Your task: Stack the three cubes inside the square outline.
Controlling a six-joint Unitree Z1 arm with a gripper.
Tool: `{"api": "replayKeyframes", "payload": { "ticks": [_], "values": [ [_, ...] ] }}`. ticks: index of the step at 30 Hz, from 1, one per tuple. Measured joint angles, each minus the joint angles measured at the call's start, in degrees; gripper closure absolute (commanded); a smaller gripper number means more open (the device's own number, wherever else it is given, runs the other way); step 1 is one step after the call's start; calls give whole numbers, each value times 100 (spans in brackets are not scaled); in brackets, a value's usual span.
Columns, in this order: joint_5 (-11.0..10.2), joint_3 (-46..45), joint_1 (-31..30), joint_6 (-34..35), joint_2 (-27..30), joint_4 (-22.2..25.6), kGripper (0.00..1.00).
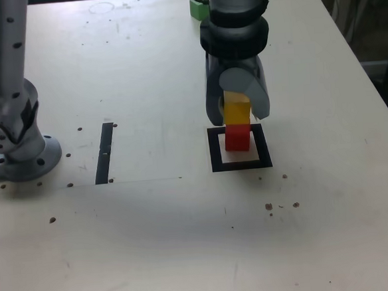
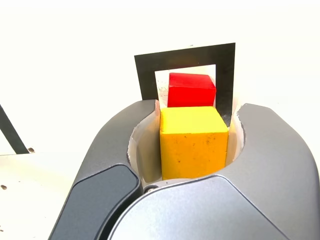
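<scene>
The gripper (image 2: 197,106) is grasping the yellow cube (image 2: 193,155), holding it above the red cube (image 1: 237,138) inside the square outline (image 1: 242,165).

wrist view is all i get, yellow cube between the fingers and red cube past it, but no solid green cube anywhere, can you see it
Observer: Yes. In the exterior view the solid green cube is near the table's far edge, partly hidden by the arm.

Operator: ok and the thick black square frame, its near side is cut off for me, is the red cube over it

Observer: No. The near side of the frame shows in full, with a pale band between it and the solid red cube.

Operator: and that thin black strip, where does it end

Observer: Both ends show; the thin black strip stops well short of the frame, on the exterior view's left of it.
</scene>
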State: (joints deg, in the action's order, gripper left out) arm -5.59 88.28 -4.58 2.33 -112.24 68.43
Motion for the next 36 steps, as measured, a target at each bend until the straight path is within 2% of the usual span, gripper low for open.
{"api": "replayKeyframes", "payload": {
  "ticks": [19,23,32,36],
  "values": [
    [-71,-30,9,14,-204,-89,66],
    [-72,-30,15,14,-226,-94,56],
    [-4,-49,34,10,-242,-94,22],
    [90,-96,34,2,-242,-94,15]
  ]
}}
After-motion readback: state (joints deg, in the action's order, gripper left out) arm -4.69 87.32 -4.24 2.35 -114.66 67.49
